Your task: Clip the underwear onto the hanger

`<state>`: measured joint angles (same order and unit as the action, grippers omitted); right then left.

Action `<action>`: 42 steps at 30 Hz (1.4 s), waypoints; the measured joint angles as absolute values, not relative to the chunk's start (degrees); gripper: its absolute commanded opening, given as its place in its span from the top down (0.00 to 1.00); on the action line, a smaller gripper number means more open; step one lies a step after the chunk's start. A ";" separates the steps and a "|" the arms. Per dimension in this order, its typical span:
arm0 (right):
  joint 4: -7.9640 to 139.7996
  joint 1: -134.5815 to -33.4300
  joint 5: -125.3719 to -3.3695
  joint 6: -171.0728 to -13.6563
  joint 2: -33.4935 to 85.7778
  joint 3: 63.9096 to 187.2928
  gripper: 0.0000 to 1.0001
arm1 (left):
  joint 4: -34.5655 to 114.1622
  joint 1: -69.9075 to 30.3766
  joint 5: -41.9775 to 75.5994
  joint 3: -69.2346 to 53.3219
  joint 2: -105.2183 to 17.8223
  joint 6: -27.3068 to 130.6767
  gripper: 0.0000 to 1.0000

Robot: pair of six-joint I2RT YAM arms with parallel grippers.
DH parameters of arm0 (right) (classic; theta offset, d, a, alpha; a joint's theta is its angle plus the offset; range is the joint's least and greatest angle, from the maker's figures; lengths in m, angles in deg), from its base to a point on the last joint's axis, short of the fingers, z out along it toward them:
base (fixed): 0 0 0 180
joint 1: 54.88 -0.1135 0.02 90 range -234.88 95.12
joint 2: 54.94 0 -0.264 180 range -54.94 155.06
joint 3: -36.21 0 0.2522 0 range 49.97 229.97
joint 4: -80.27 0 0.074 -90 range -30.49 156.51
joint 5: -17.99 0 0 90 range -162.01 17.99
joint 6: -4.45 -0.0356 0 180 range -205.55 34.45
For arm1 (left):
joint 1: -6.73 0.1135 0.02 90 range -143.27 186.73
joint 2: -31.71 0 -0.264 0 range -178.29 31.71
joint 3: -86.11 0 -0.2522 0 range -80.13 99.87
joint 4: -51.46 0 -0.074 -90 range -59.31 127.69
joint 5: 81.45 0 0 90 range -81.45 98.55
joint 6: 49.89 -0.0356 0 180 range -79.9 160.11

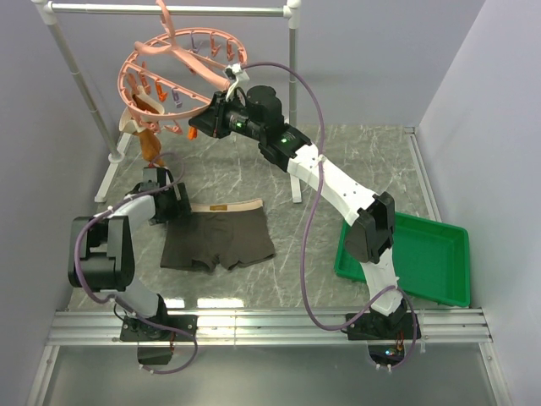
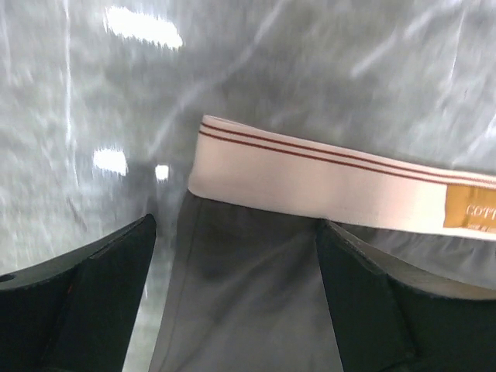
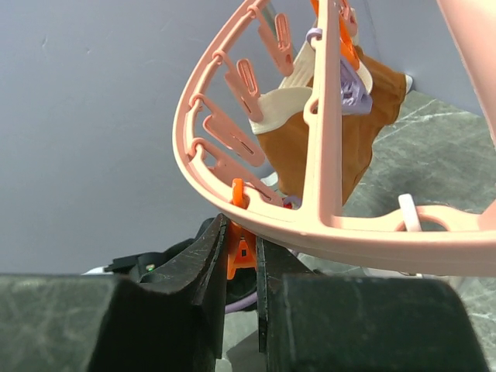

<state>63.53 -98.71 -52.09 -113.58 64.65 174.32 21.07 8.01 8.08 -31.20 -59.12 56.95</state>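
1. While the underwear (image 1: 221,238) lies flat on the table (image 1: 355,161) at about 8 o'clock in the top view, waistband (image 2: 310,178) toward 12, your left gripper (image 2: 236,232) sits over the waistband's 9 o'clock corner. Its fingers are wide with nothing pinched. It looks lined up to grab that corner.
2. Your right gripper (image 3: 240,232) is up at 11 o'clock, jaws narrow, squeezing an orange clip (image 3: 241,253) under the hanger (image 3: 322,155) rim (likely holding it ready and steadying the ring).
3. The hanger hangs tilted from the pipe rack (image 1: 169,10). An orange-brown garment (image 3: 368,124) is clipped on its 9 o'clock side and dangles just above your left arm, so it could snag on the lift.
4. Green tray (image 1: 423,258) at 4 o'clock, well apart, no obstacle.
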 measured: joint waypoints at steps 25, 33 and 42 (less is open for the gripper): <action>63.95 -98.69 -52.94 -112.23 64.65 173.29 1.00 | 27.43 1.91 7.97 -25.87 -66.03 53.95 0.17; 63.97 -98.69 -53.12 -111.59 64.65 173.03 1.00 | 28.09 -2.06 6.59 -24.58 -67.90 49.82 0.67; 63.99 -98.49 -53.44 -111.37 64.65 172.79 1.00 | 30.34 -4.18 7.82 -27.46 -65.85 46.59 1.00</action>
<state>63.99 -98.49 -53.44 -111.37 64.65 172.79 30.34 -4.18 7.82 -27.46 -65.85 46.59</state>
